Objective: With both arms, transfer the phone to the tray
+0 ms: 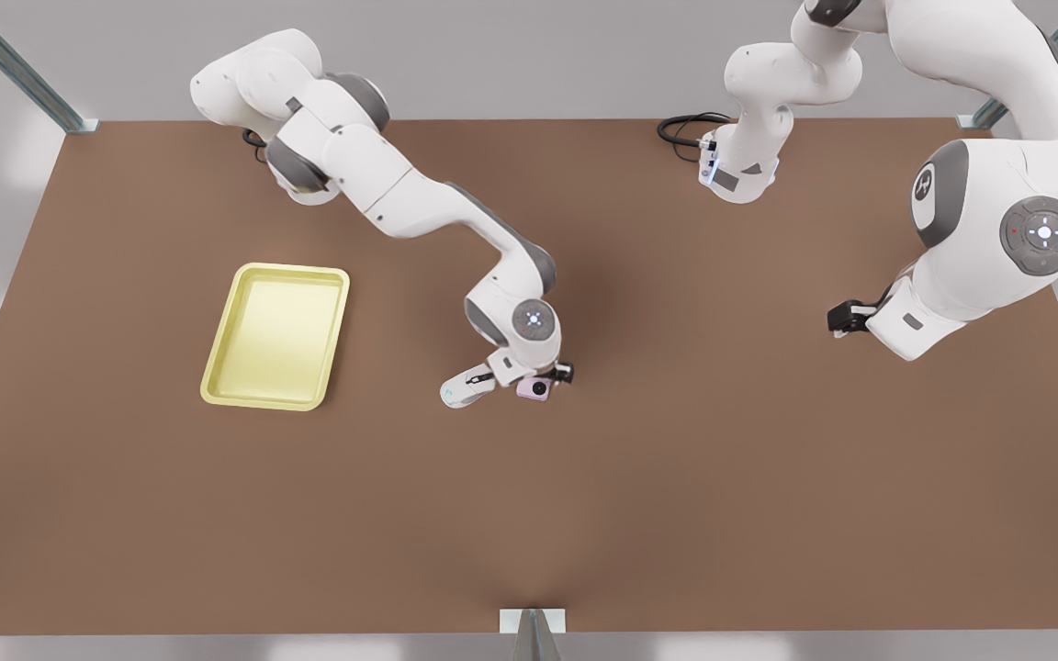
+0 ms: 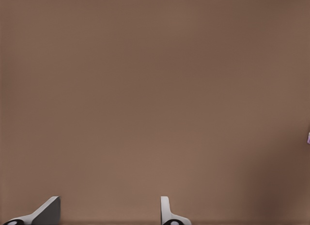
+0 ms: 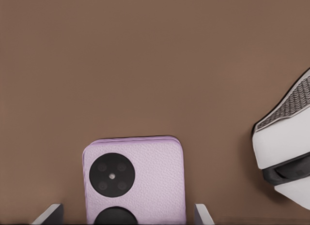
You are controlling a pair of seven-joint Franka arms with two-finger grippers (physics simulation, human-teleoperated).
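The brown matte table [image 1: 676,477] lay bare between the pale yellow, raised-rim rectangular tray [image 1: 263,404] and the white rounded computer mouse [image 1: 463,386]. That mouse sat just beside the small lilac leather-textured phone [image 1: 534,388], on its tray side, crowding the right gripper [image 1: 540,383], whose spread fingers flanked the phone with slim gaps. The left gripper [image 1: 843,319], fingers apart, hung over open tabletop well away on the front view's right.

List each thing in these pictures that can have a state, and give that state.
phone: lying flat on the table, lenses up, between the right gripper's fingers.
tray: empty.
right gripper: open, astride the phone.
left gripper: open, empty, waiting over bare table.
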